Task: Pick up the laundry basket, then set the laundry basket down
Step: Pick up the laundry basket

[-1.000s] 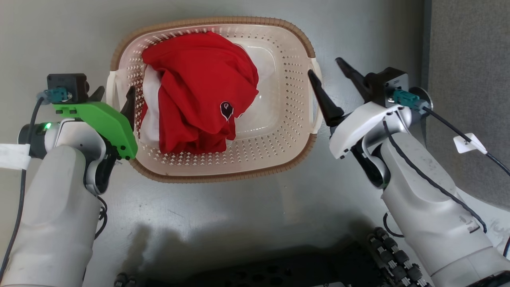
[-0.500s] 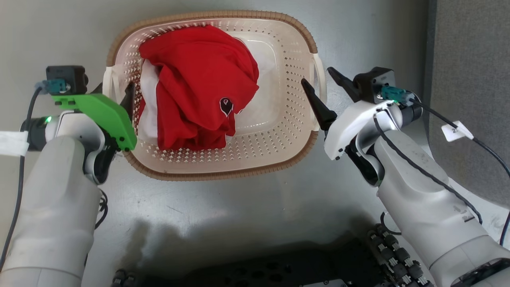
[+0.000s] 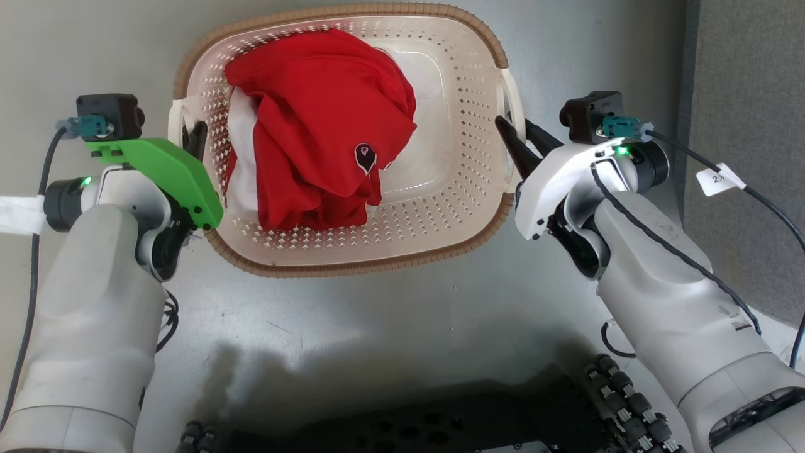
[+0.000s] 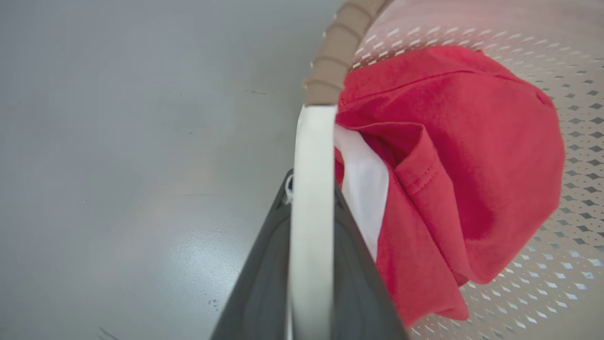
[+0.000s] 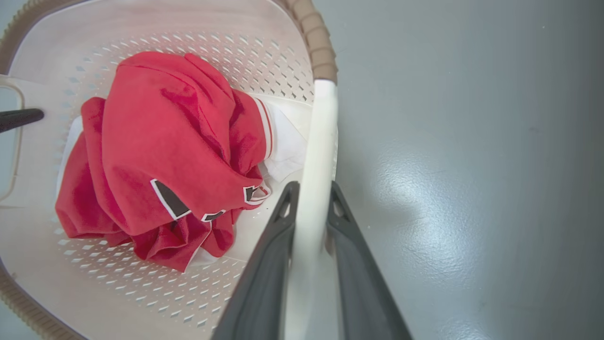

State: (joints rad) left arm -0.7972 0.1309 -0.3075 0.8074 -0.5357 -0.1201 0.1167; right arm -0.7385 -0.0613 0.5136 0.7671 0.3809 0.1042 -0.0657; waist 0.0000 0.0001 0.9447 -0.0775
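The laundry basket [image 3: 352, 269], cream with perforated walls and a brown woven-look rim, lies between my two arms on the grey floor. It holds a crumpled red garment [image 3: 321, 126] over a white one. My left gripper [image 3: 192, 135] is shut on the basket's white left handle [image 4: 311, 141], one dark finger on each side. My right gripper [image 3: 519, 135] is shut on the white right handle [image 5: 321, 132], seen pinched between both fingers in the right wrist view. I cannot tell whether the basket's bottom touches the floor.
A darker grey strip of carpet [image 3: 748, 94] runs along the right edge. My black base with its roller wheels [image 3: 622, 402] sits at the bottom of the head view. A tagged cable [image 3: 720, 179] trails from the right wrist.
Both grippers stood open astride the handles and have closed onto them. The right gripper moved in toward the basket. The basket sits slightly higher in the head view.
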